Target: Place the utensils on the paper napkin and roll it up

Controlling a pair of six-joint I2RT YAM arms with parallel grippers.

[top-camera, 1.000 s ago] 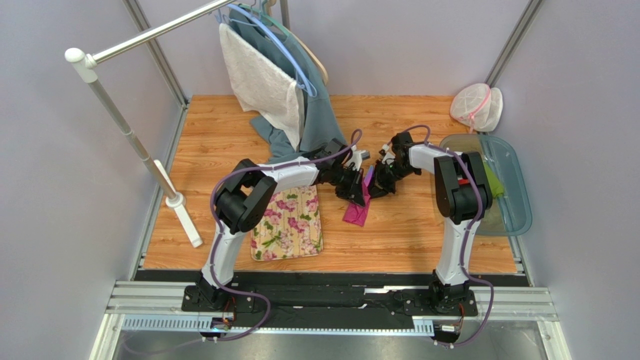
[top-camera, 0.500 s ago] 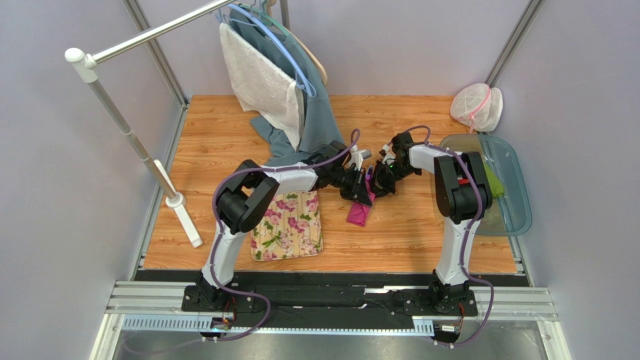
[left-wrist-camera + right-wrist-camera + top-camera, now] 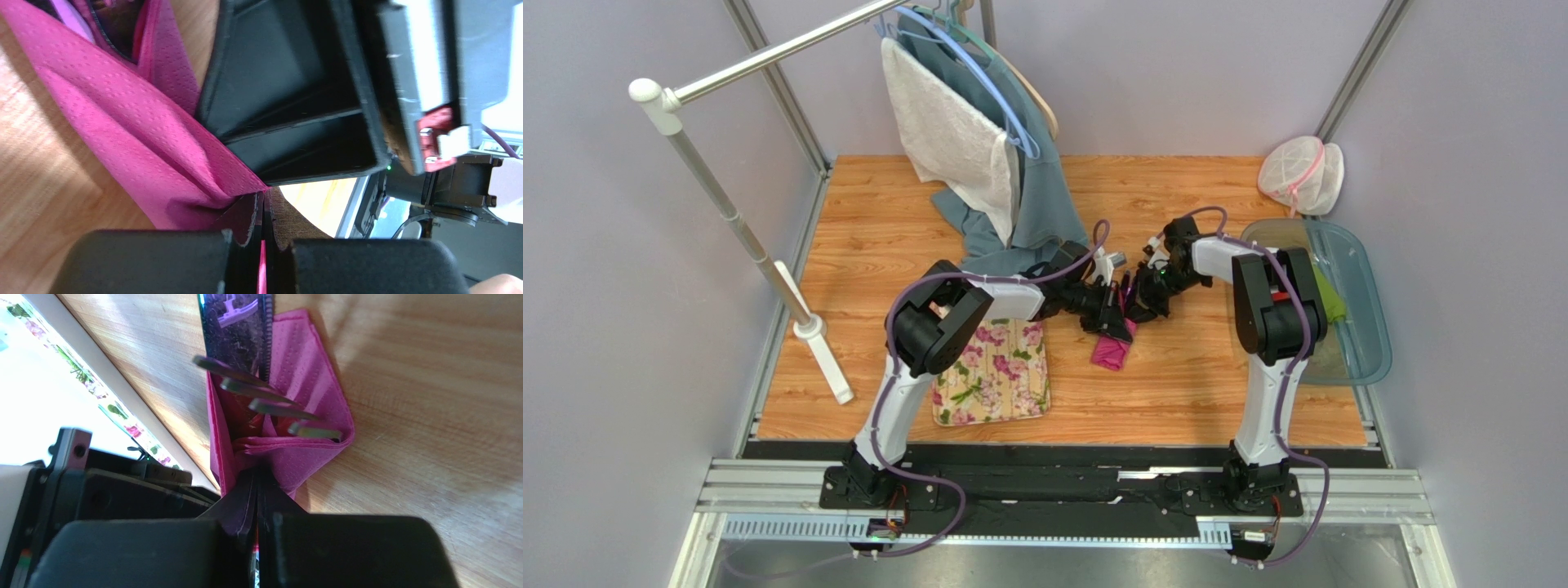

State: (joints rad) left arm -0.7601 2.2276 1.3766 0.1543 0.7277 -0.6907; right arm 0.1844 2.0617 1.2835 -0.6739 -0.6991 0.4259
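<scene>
Wood-grain tabletop (image 3: 891,221) carries a flowered mat (image 3: 995,368) at 7 o'clock of centre, a clear tray (image 3: 1382,343) at 3 o'clock and a mesh bag (image 3: 1300,175) at 2 o'clock. A grey-blue cloth (image 3: 1044,208) hangs at 11 o'clock, its hem just beside the left arm. At mid-table lies the paper napkin (image 3: 1112,353), folded around the utensils (image 3: 276,408), its long axis running roughly 12 to 6 o'clock. Fork tines jut from one open end. The left gripper (image 3: 1109,316) and right gripper (image 3: 1143,300) crowd its far end, each pinched tight on the pink paper.
</scene>
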